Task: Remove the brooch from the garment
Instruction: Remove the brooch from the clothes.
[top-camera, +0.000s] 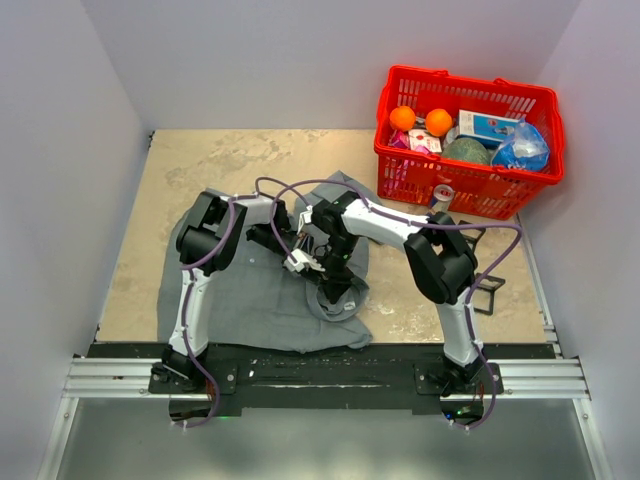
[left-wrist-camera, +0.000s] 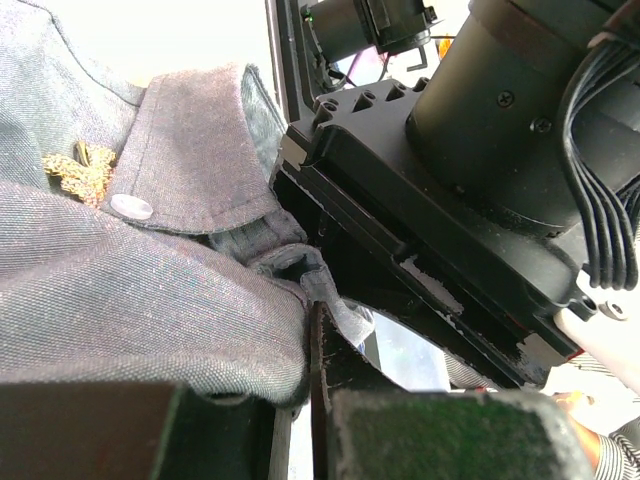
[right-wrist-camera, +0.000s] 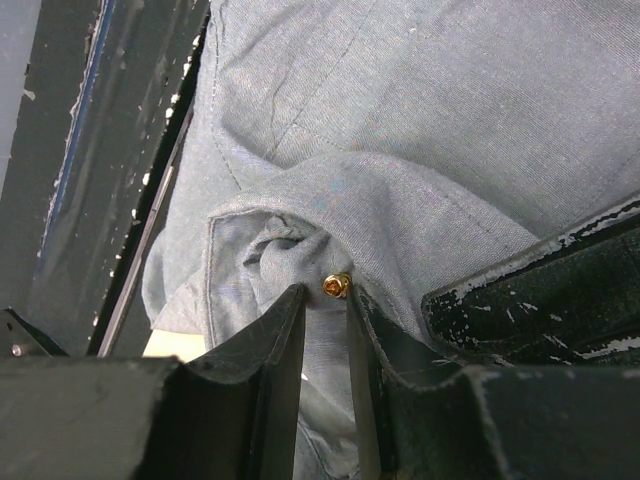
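Note:
The grey garment (top-camera: 250, 290) lies spread on the table beneath both arms. In the left wrist view its collar (left-wrist-camera: 190, 150) shows with a white button (left-wrist-camera: 131, 207), and the gold leaf-shaped brooch (left-wrist-camera: 75, 172) is pinned beside it. My left gripper (left-wrist-camera: 310, 335) is shut on a fold of the garment's cloth (left-wrist-camera: 150, 290). In the right wrist view a small gold stud (right-wrist-camera: 337, 286) pokes from bunched cloth, right at the tips of my right gripper (right-wrist-camera: 326, 300). Its jaws stand narrowly open around the stud, with cloth running down between them. Both grippers (top-camera: 318, 268) meet over the shirt's right side.
A red basket (top-camera: 470, 190) with oranges and packets stands at the back right. A small black frame (top-camera: 486, 292) sits on the table right of the right arm. The right arm's black body (left-wrist-camera: 480, 170) fills the left wrist view's right side. White walls enclose the table.

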